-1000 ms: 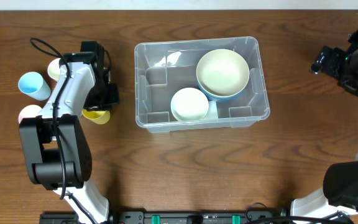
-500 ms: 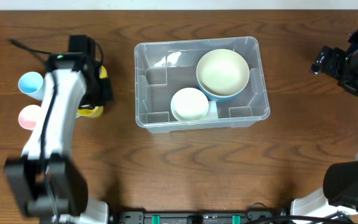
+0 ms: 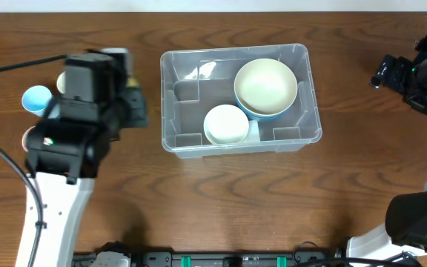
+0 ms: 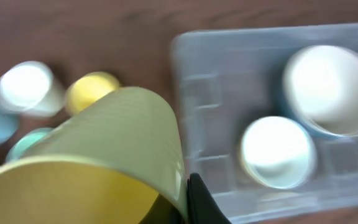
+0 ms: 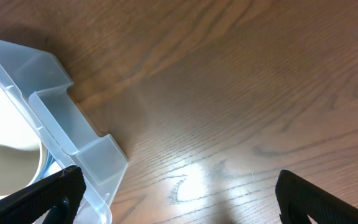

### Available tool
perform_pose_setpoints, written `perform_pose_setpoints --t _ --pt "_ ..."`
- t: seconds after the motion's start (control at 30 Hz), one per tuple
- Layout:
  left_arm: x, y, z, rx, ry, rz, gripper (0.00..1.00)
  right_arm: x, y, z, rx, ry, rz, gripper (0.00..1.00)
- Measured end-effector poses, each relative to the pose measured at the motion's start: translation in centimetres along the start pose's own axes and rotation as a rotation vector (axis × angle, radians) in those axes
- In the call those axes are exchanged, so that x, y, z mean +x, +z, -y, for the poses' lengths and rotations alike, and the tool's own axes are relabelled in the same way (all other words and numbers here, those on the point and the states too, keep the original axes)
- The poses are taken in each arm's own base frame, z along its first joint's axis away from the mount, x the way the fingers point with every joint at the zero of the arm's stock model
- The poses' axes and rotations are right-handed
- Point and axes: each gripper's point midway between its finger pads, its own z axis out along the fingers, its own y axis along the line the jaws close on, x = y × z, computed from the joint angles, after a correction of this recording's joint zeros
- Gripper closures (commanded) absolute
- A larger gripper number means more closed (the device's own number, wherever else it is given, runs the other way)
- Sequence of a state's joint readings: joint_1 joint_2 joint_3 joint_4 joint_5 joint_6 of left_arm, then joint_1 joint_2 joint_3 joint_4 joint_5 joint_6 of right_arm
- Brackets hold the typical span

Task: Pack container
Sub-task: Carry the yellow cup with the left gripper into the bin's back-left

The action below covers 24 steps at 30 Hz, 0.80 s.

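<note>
Yellow-green cup (image 4: 104, 137), nearest in the left wrist view, clenched at its rim by the left gripper (image 4: 182, 208). Behind it we list loose cups on the wooden table (image 3: 236, 193): a white cup (image 4: 27, 87) and a small yellow cup (image 4: 92, 90). Next, the container (image 3: 236, 50), clear plastic, stands mid-table and holds a cream bowl (image 3: 265, 83) nested in a blue one, plus a smaller pale bowl (image 3: 225, 123). Farthest, the right gripper (image 5: 185, 202), jaws spread wide, grasps nothing and hovers beside the container's corner.

Yellow cup (image 4: 104, 149), clear container (image 3: 170, 96), brown wood-grain table (image 3: 236, 200).
</note>
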<state>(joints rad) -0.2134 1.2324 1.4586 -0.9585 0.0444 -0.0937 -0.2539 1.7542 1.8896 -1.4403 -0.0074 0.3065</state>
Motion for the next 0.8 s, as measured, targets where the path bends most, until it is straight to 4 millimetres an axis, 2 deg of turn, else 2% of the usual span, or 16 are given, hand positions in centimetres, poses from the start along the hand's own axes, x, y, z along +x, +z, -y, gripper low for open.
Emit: perform_pose_setpoints --t 0.13,0.23,0.3,0.37,0.53,0.8 --pt "-0.7 1.1 5.0 0.108 0.121 0.027 0.94 0.0 0.0 0.0 0.0 0.0 0.0 0.01" --pt "-0.7 3.4 7.8 0.145 0.182 0.011 0.94 0.0 0.0 0.0 0.0 0.0 0.0 0.01" --pt "-0.6 5.2 8.8 0.151 0.203 -0.007 0.94 0.0 0.0 0.0 0.0 0.0 0.0 0.01" --pt "-0.5 7.6 9.5 0.15 0.215 -0.029 0.94 0.0 0.0 0.0 0.0 0.0 0.0 0.01" --pt "-0.3 11.9 10.0 0.129 0.221 -0.057 0.94 0.0 0.0 0.0 0.0 0.0 0.0 0.01" --pt "-0.6 15.4 9.9 0.085 0.223 -0.048 0.94 0.0 0.0 0.0 0.0 0.0 0.0 0.01"
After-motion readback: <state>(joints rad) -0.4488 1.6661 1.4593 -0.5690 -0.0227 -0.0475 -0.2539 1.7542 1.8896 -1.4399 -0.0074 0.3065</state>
